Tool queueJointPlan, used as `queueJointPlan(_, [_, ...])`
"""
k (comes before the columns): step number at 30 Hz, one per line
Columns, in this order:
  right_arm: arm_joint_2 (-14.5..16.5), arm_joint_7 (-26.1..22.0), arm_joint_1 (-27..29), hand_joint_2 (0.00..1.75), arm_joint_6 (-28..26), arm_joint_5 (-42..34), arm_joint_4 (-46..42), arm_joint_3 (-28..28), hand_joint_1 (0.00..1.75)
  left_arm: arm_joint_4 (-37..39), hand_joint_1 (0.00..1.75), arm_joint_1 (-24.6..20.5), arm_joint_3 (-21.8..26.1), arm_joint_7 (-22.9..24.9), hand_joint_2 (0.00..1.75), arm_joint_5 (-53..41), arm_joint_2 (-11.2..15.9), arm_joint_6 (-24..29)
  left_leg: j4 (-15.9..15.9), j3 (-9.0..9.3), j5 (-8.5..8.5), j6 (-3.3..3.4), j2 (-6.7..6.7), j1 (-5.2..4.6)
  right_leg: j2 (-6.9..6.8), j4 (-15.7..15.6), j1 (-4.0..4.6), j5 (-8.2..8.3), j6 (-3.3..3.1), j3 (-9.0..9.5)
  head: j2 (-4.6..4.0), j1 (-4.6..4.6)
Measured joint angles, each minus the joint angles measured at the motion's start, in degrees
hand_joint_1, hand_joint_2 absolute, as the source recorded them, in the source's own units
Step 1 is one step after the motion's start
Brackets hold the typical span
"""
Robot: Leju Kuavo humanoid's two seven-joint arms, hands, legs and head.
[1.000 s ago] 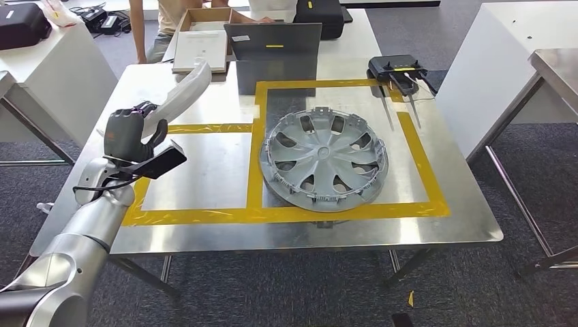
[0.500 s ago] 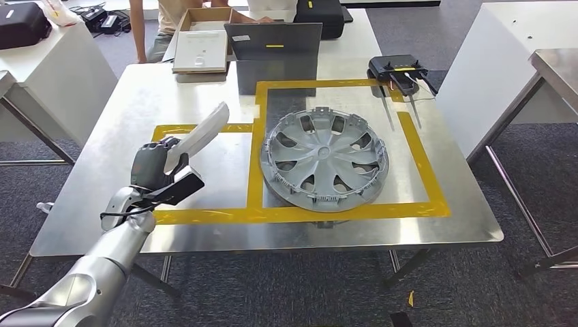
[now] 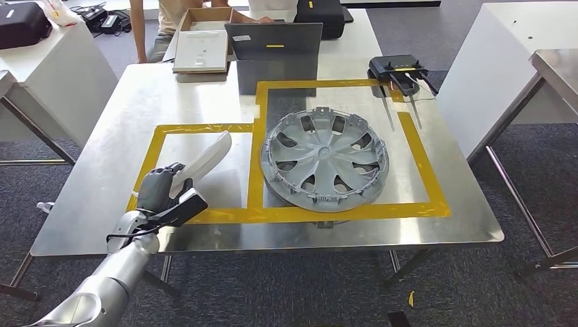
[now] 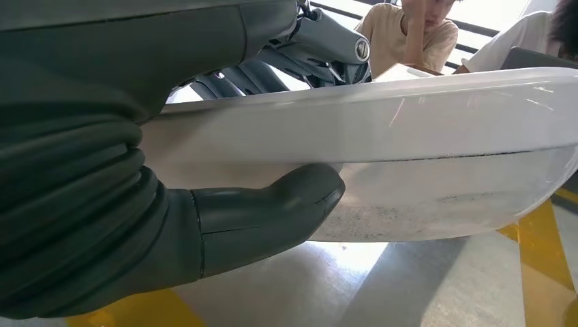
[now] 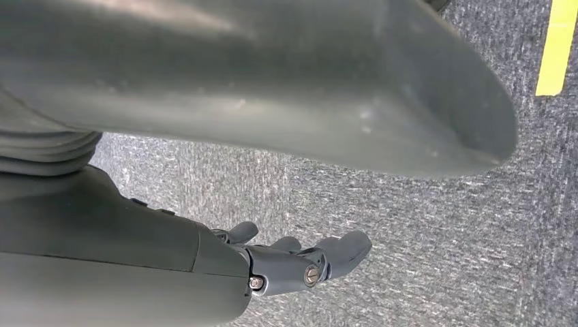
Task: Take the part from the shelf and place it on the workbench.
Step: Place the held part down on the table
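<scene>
Grey carpet surrounds a brushed steel workbench (image 3: 109,136) marked with two rectangles of yellow tape (image 3: 255,153), and white tables stand at either side.

At the left, the left hand (image 3: 162,193) is seen over the near edge of the smaller taped rectangle, clamped on the long white curved plastic part (image 3: 208,155). From the wrist camera the thick grey thumb (image 4: 272,208) is pressed under the part's pale shell (image 4: 409,136) while darker fingers are wrapped over its upper edge. The part is slanted, its far end raised over the rectangle's interior; whether its lower end is touching the steel cannot be told, though a shadow beneath suggests it is held just above.

The fetch from the shelf is judged complete and the carry nearly so: what is left is lowering, letting go and withdrawing.

The part looks smooth, glossy and thin-walled, with a rounded tip and faint scuffing on its underside, so it is likely light but slippery.

To the right, a silver plastic wheel cover (image 3: 324,160) lies in the larger rectangle, near the part but apart from it. Further right and back, a black router (image 3: 399,68) sits on the bench.

The right hand (image 5: 300,262) is hung over carpet, fingers loosely curled, holding nothing.
</scene>
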Motion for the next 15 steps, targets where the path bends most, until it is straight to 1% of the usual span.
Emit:
queueJointPlan(1, [0.0,0.0,0.0,0.00,0.0,0.0,0.0,0.0,0.00,0.0,1.75,0.1,0.0,0.0,1.75,0.0,0.0,0.1,0.0,0.00,0.00,0.00,0.00,0.00,0.00,0.0,0.00,0.00,0.00,0.00,0.00,0.00])
queueJointPlan(4, [0.0,0.0,0.0,0.00,0.0,0.0,0.0,0.1,0.00,0.1,0.44,0.4,-0.2,0.1,1.75,-0.2,0.0,0.2,0.0,0.00,0.00,0.00,0.00,0.00,0.00,0.0,0.00,0.00,0.01,0.01,0.00,0.00])
queueJointPlan(5, [0.0,0.0,0.0,0.00,0.0,0.0,0.0,0.1,0.00,0.1,0.00,0.5,-0.3,0.1,1.31,-0.2,0.0,0.3,0.0,0.00,0.00,0.00,0.00,0.00,0.00,0.0,0.00,0.00,0.01,0.01,0.00,0.00])
queueJointPlan(8, [0.0,0.2,0.0,0.00,0.0,0.0,0.0,0.1,0.00,0.1,0.00,0.5,-0.3,-0.3,0.00,0.1,0.0,0.8,0.0,0.00,0.00,0.00,0.00,0.00,0.00,0.0,0.00,0.00,0.01,0.01,0.00,0.00])
queueJointPlan(15, [0.0,0.8,0.0,0.00,0.1,-0.1,0.0,0.1,0.00,-0.5,0.00,0.5,-0.3,-3.1,0.00,1.5,0.0,3.1,0.0,0.00,0.00,0.00,0.00,0.00,0.00,0.0,0.00,0.00,0.01,0.01,0.00,0.00])
